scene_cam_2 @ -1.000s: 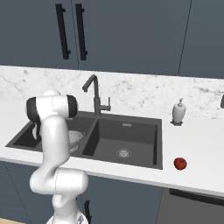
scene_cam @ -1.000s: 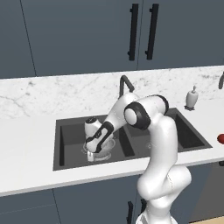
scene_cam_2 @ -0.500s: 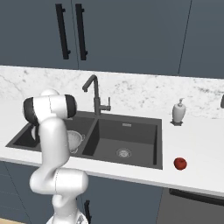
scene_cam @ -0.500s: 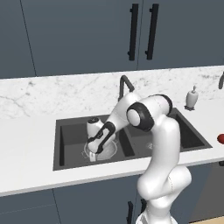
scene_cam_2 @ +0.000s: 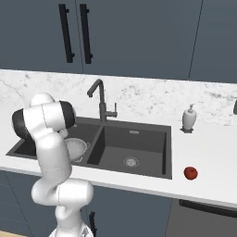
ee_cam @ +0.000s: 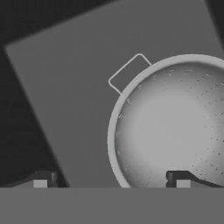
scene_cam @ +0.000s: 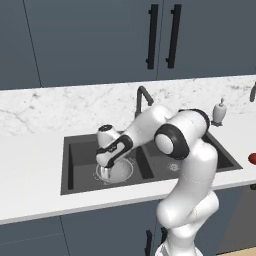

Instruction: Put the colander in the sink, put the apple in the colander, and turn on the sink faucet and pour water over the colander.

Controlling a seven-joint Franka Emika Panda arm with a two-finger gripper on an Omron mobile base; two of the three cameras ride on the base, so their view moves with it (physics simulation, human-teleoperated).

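The silver-grey colander (scene_cam: 120,170) sits upright on the floor of the left basin of the dark sink (scene_cam: 67,150). My gripper (scene_cam: 104,173) hangs just above its left rim, open, with nothing held. In the hand view the gripper (ee_cam: 111,181) straddles the rim of the colander (ee_cam: 175,127): one fingertip is over the bowl, the other over the basin floor. The colander (scene_cam_2: 77,149) peeks out from behind my arm in the right base view. The red apple (scene_cam_2: 190,173) lies on the counter right of the sink (scene_cam_2: 169,152). The faucet (scene_cam: 142,97) (scene_cam_2: 98,95) stands behind the divider, with no water running.
A white pump bottle (scene_cam_2: 188,118) stands at the sink's back right corner. The right basin has a silver drain (scene_cam_2: 131,161). Marble backsplash and dark cabinets rise behind the counter. My arm bends low over the sink divider.
The gripper has opened and let go of the colander, which now rests in the left basin. The hand has lifted slightly.
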